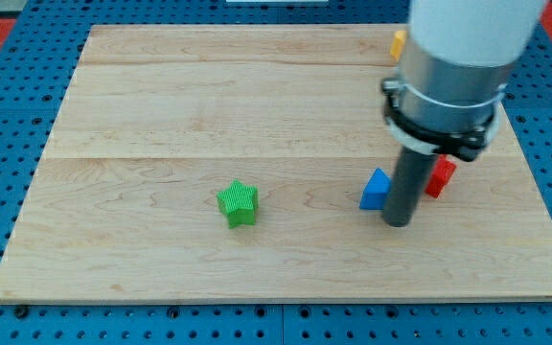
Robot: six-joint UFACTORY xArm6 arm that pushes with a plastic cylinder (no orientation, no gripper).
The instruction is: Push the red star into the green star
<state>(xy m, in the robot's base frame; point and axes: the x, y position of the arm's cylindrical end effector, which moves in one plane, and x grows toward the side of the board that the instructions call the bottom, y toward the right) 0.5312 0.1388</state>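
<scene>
My tip [398,222] rests on the counter [161,105], well to the view's right of the green star [239,203]. The arm ends in this bare rod; there is no gripper, so nothing opens, closes or is held.

The red block [440,176], which I take to be the red star, sits just to the view's right of the rod and slightly toward the view's top from my tip. The rod and its collar cover part of it, so its star outline is not clear. A blue block [377,190], wedge-like in shape, lies touching or almost touching the rod on the side toward the green star.

This layout looks awkward for the task. My tip stands between the red block and the green star, when a push toward the green star needs my tip on the red block's far side. The blue block also lies roughly on the line toward the green star and may get swept along.

An orange block [399,43] peeks out near the counter's top edge, far from the green star.

No brand, label or writing is readable anywhere.
</scene>
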